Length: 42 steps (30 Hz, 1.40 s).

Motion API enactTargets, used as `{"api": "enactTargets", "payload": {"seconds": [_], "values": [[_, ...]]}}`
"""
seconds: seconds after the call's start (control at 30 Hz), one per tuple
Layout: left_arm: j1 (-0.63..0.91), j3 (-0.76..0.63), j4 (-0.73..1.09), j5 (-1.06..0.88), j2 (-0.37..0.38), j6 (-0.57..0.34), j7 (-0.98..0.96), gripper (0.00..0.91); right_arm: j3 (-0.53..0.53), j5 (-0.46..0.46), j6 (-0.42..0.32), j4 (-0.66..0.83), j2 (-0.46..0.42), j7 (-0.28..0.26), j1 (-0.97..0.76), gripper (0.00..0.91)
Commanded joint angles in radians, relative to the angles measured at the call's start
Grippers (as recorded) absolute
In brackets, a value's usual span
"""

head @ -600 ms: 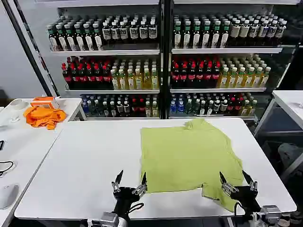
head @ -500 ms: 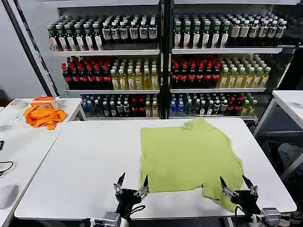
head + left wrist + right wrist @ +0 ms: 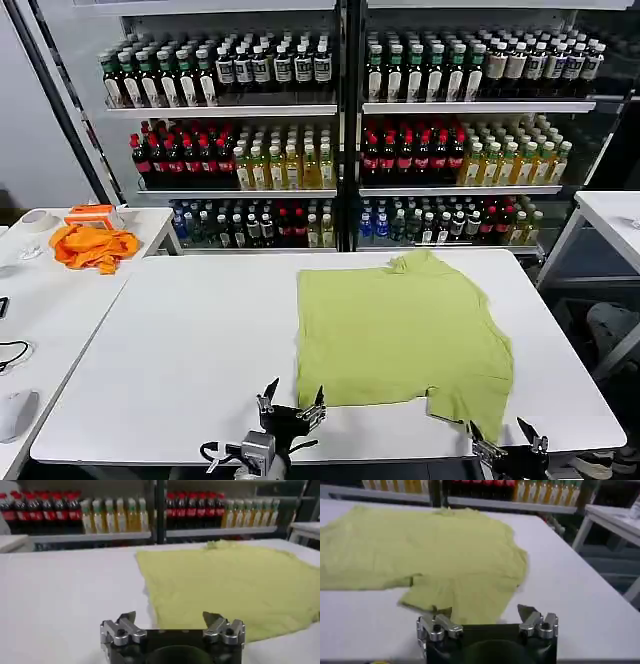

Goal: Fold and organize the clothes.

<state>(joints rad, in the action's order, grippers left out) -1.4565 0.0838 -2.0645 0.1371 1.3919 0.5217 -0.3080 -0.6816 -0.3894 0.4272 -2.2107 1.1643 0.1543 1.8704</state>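
Both your grippers have pulled back to the counter's near edge, left gripper and right gripper fingers spread and empty; the yellow-green T-shirt lies flat, unfolded.

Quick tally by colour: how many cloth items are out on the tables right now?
Yellow-green T-shirt: 1
Orange cloth: 1
Total: 2

T-shirt lies flat on table, both grippers empty.
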Motion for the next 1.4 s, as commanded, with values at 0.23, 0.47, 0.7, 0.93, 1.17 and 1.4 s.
{"api": "enactTargets", "payload": {"seconds": [0.23,0.47,0.7,0.93,1.17,1.4], "values": [[0.055,0.001,0.055,0.077,-0.007,0.051,-0.008,0.020,0.031,0.010,0.018,0.014,0.008,0.003,-0.016,0.000],[0.046,-0.002,0.058,0.140,-0.021,0.051,0.001,0.020,0.046,0.000,0.014,0.035,0.011,0.003,-0.043,0.000],[0.042,-0.010,0.071,0.113,-0.018,0.029,0.012,0.020,0.052,-0.019,0.014,0.028,0.019,0.003,-0.049,0.000],[0.035,0.007,0.049,0.152,-0.029,-0.016,0.030,0.020,0.047,-0.027,0.007,0.004,0.018,0.005,-0.046,0.000],[-0.021,0.046,-0.044,0.200,-0.044,-0.074,0.046,0.020,0.034,-0.014,-0.024,-0.032,0.007,-0.005,-0.005,0.000],[-0.080,0.100,-0.136,0.248,-0.076,-0.080,0.053,0.020,0.004,-0.017,-0.029,-0.110,0.007,-0.005,0.058,0.000]]}}
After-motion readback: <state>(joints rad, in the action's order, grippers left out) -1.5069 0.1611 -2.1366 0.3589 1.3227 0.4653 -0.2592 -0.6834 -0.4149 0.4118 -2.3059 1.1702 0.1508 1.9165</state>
